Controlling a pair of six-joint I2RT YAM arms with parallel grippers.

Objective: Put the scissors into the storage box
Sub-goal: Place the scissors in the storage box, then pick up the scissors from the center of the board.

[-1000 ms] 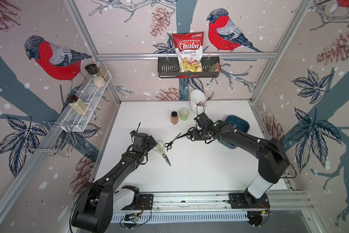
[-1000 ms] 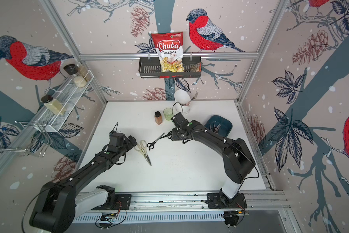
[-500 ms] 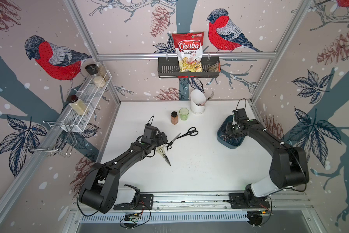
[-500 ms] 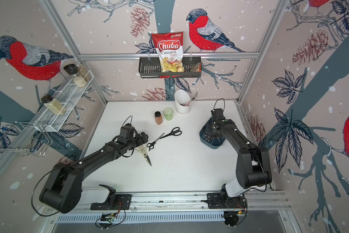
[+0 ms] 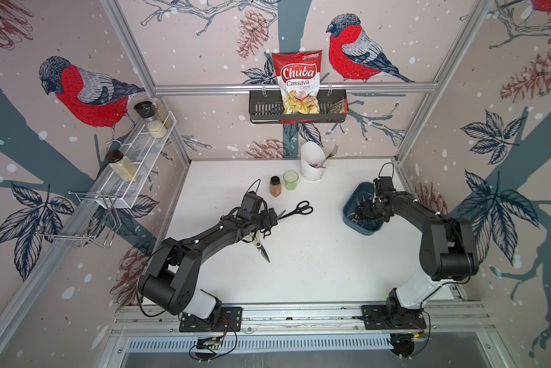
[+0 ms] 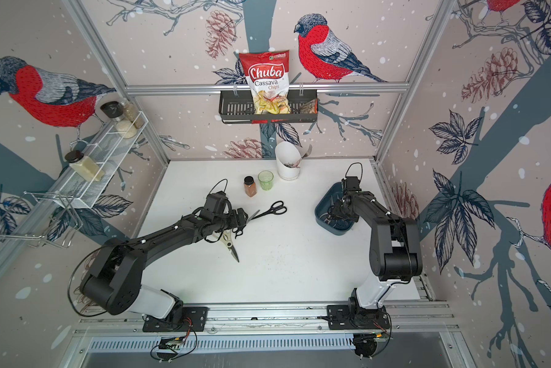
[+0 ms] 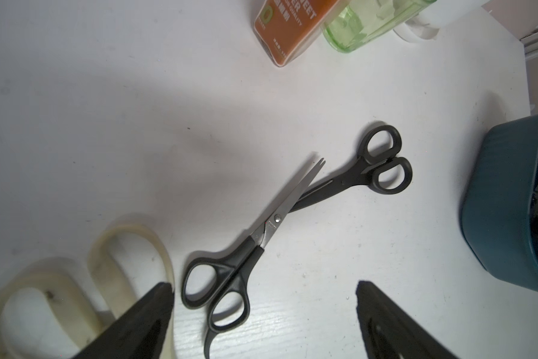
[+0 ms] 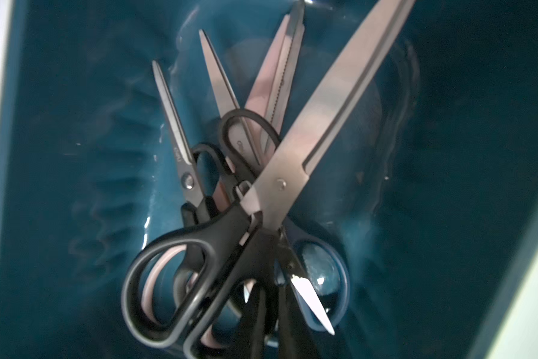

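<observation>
Two black-handled scissors lie crossed mid-table: a small pair (image 7: pixel 249 248) and a longer pair (image 5: pixel 296 210) (image 7: pixel 354 177). My left gripper (image 5: pixel 271 220) (image 7: pixel 263 286) hovers open over the small pair's handles. Cream-handled shears (image 5: pixel 258 247) (image 7: pixel 106 264) lie beside them, partly under the left arm. The teal storage box (image 5: pixel 352 204) (image 8: pixel 59 155) stands at the right and holds several scissors, a large black-handled pair (image 8: pixel 261 199) on top. My right gripper (image 5: pixel 363 212) (image 8: pixel 272 279) reaches into the box. Its dark fingers stand close together just over the pile, and any grip is unclear.
A spice jar (image 5: pixel 275 186), a green glass (image 5: pixel 290 180) and a white utensil holder (image 5: pixel 311 161) with a fork stand at the back of the table. A black basket (image 5: pixel 261 110) with a chips bag hangs on the back wall. A wire rack (image 5: pixel 130 165) lines the left wall.
My right arm swung from the middle of the table to the storage box and lowered into it. My left arm moved to the right over the small black scissors.
</observation>
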